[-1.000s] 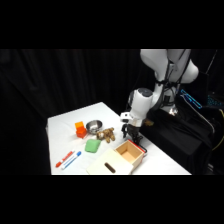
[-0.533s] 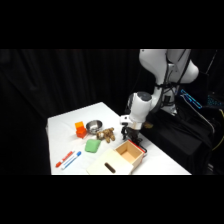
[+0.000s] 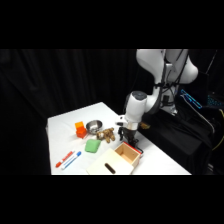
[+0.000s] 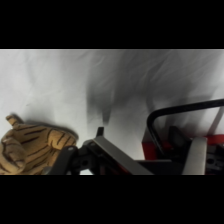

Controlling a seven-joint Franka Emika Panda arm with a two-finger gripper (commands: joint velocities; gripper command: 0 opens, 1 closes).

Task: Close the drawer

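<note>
1. Two markers [image 3: 68,159], one red and one blue, are seen lying side by side at the near left of the white table [image 3: 60,130]
2. An orange block [image 3: 80,128] is set farther back, with a metal bowl [image 3: 93,126] just to its right
3. A green block [image 3: 92,146] is placed nearer than the bowl, close to the pale wooden box [image 3: 102,167], whose top carries a dark handle [image 3: 109,167]
4. A striped tiger toy [image 3: 105,134] is found right of the bowl; in the wrist view the same toy [image 4: 30,147] fills the lower left corner
5. The drawer [image 3: 127,153] is shown pulled out of the box toward the right, its light-wood inside exposed and its reddish-dark front edge turned to the far right
6. The gripper [image 3: 128,136] is held just above the drawer's far front edge, beside the toy; whether its fingers are spread or closed cannot be told, and nothing can be seen held in it
7. In the wrist view a red-and-dark edge is seen at lower right, next to the black linkage
</note>
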